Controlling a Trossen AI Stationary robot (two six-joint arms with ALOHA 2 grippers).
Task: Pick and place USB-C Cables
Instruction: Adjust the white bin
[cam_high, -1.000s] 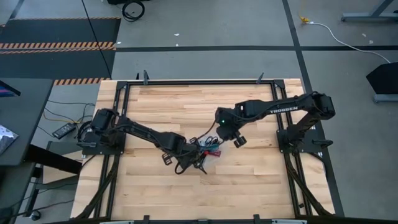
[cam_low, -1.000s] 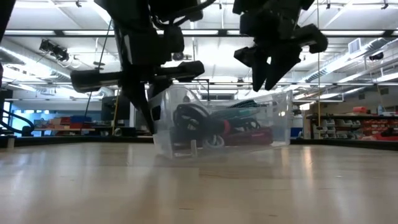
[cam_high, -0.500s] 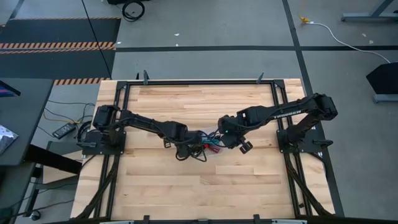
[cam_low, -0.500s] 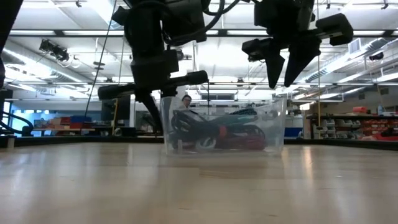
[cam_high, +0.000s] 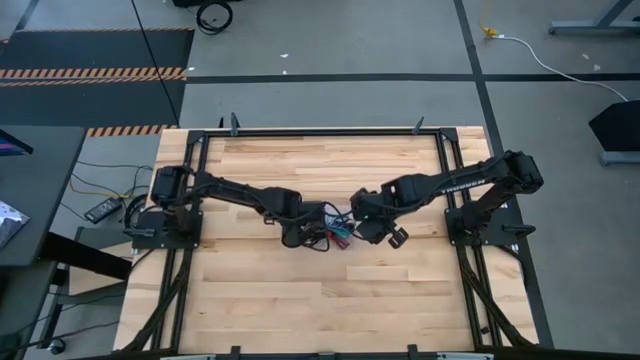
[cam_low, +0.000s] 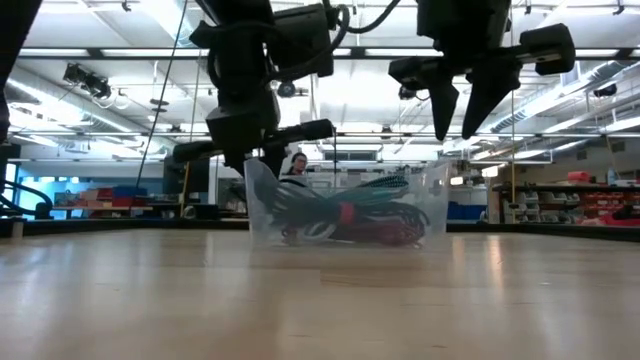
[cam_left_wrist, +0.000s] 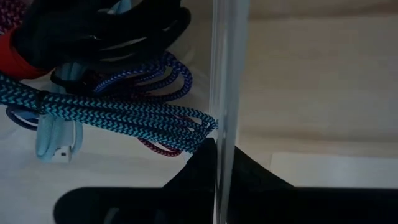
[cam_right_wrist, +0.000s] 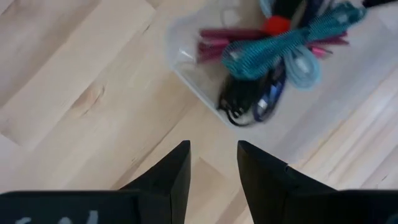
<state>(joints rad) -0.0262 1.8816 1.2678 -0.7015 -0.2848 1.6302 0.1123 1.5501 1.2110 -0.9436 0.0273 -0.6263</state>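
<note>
The USB-C cables lie bundled in a small clear plastic container (cam_high: 335, 232) (cam_low: 345, 205) at mid-table. Teal (cam_left_wrist: 112, 112), purple-blue (cam_left_wrist: 152, 74), maroon (cam_left_wrist: 163, 149), light blue (cam_left_wrist: 48, 134) and black-with-red (cam_left_wrist: 37, 43) bundles show inside it. My left gripper (cam_high: 300, 228) (cam_left_wrist: 219, 177) is shut on the container's left wall. My right gripper (cam_high: 388, 236) (cam_right_wrist: 212, 168) (cam_low: 462, 105) hangs open above the table by the container's right end, touching nothing. My left gripper pinches the container's clear side wall (cam_left_wrist: 222, 124), one finger (cam_left_wrist: 193, 180) inside the container and the other (cam_left_wrist: 255, 180) outside. It comes from above, from the table's left side. In the low view the container's base (cam_low: 340, 240) sits on the table.
Bare wooden tabletop (cam_high: 300, 300) surrounds the container on all sides. Black frame rails (cam_high: 330, 131) run along the table's edges, and the arm bases stand at its left (cam_high: 160, 215) and right (cam_high: 490, 215). A person (cam_low: 297, 163) shows far behind the table.
My left gripper has moved toward the table's far edge and slightly right, dragging the container with it; the container, tilted a second ago, now stands level. My right gripper has moved slightly right and slightly toward the near edge, staying open by the container's right end.
</note>
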